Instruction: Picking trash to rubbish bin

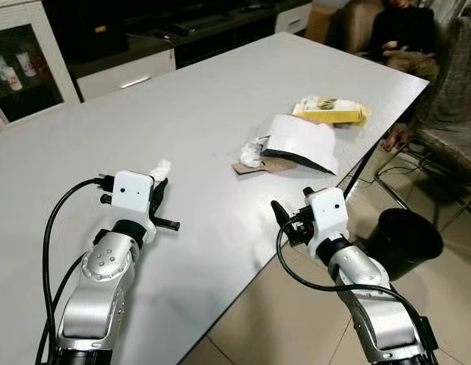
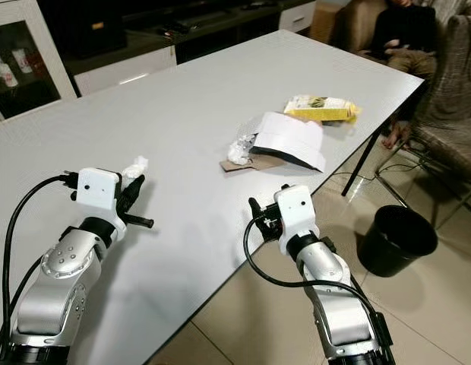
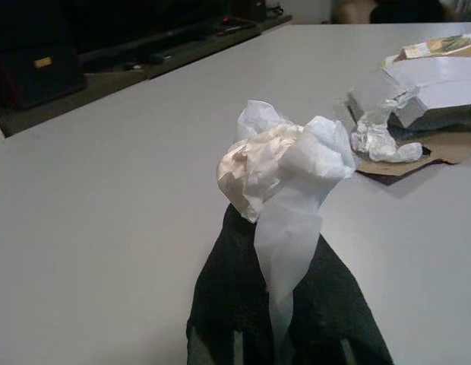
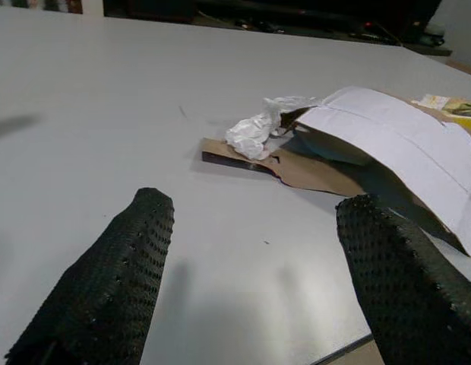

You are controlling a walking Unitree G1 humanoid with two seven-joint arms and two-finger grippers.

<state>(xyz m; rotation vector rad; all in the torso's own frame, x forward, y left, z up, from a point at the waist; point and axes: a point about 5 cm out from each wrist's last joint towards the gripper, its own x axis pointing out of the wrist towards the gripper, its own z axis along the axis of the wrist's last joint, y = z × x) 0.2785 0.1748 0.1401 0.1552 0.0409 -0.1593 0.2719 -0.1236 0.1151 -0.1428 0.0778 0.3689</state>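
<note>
From the head, the left gripper [image 1: 161, 190] pinches a crumpled tissue [image 1: 160, 165] over the smooth grey table [image 1: 220, 114]; a round black bin [image 1: 405, 242] stands on the floor. The left wrist shows the tissue's creased folds. The right wrist shows the right gripper [image 4: 254, 277] spread wide, fingers [image 4: 114, 281] dimpled, before torn cardboard [image 4: 296, 171].

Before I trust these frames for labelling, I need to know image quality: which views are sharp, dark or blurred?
Both eye views are evenly lit and sharp, the table showing soft glare; the left wrist view is dim, its crumpled tissue clear but the fingers blurry; the right wrist view is bright, with its near fingers soft.
</note>
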